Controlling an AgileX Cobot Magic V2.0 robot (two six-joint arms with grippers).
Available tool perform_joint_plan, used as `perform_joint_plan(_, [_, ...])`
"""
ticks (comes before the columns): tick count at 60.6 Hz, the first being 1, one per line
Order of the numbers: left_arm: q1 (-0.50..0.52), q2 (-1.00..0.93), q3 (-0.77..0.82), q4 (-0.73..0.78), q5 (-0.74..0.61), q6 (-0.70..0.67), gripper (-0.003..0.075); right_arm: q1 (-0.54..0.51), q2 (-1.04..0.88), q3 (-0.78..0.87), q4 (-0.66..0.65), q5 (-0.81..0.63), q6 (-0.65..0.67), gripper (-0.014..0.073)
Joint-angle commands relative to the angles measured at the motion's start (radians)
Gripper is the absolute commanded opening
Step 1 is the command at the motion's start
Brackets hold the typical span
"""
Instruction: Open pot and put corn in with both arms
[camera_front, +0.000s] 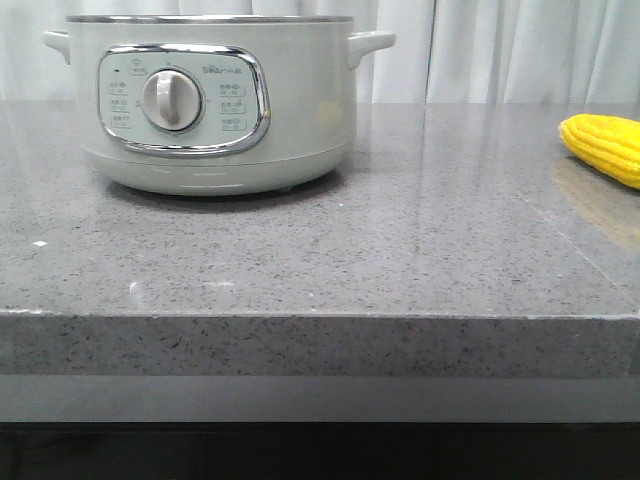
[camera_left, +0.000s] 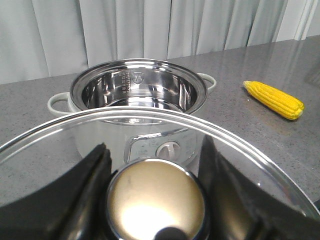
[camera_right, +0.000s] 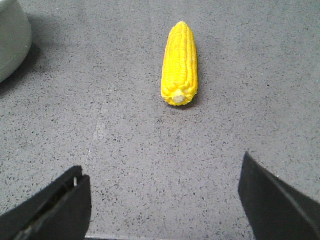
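The pale-green pot (camera_front: 215, 110) stands at the back left of the grey counter, its dial facing me. In the left wrist view the pot (camera_left: 137, 95) is open and its steel inside is empty. My left gripper (camera_left: 155, 165) is shut on the round knob (camera_left: 157, 200) of the glass lid (camera_left: 250, 150) and holds the lid in the air in front of the pot. The yellow corn (camera_front: 605, 145) lies at the counter's right edge, also seen in the left wrist view (camera_left: 274, 99). My right gripper (camera_right: 162, 192) is open and empty, just short of the corn (camera_right: 179, 62), in line with it.
White curtains (camera_front: 480, 45) hang behind the counter. The counter's front edge (camera_front: 320, 315) runs across the front view. The pot's side (camera_right: 10, 40) shows at the edge of the right wrist view.
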Motion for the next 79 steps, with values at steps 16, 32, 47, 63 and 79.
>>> perform_joint_plan(16, [-0.007,-0.004,-0.033,-0.017,-0.149,-0.003,0.0206,-0.006,0.278,-0.282,-0.011,0.096,-0.008,0.0615])
perform_joint_plan(32, [-0.007,-0.004,-0.033,-0.017,-0.149,-0.003,0.0206,-0.006,0.599,-0.552,-0.072,0.290,-0.008,0.0615])
perform_joint_plan(47, [-0.007,-0.004,-0.033,-0.017,-0.149,-0.003,0.0206,-0.006,0.836,-0.733,-0.095,0.321,-0.008,0.0615])
perform_joint_plan(63, [-0.007,-0.001,-0.033,-0.017,-0.149,-0.003,0.0206,-0.007,1.036,-0.861,-0.095,0.311,-0.008,0.0615])
perform_joint_plan(79, [-0.007,-0.001,-0.033,-0.017,-0.149,-0.003,0.0206,-0.007,1.167,-0.908,-0.095,0.259,-0.008,0.0615])
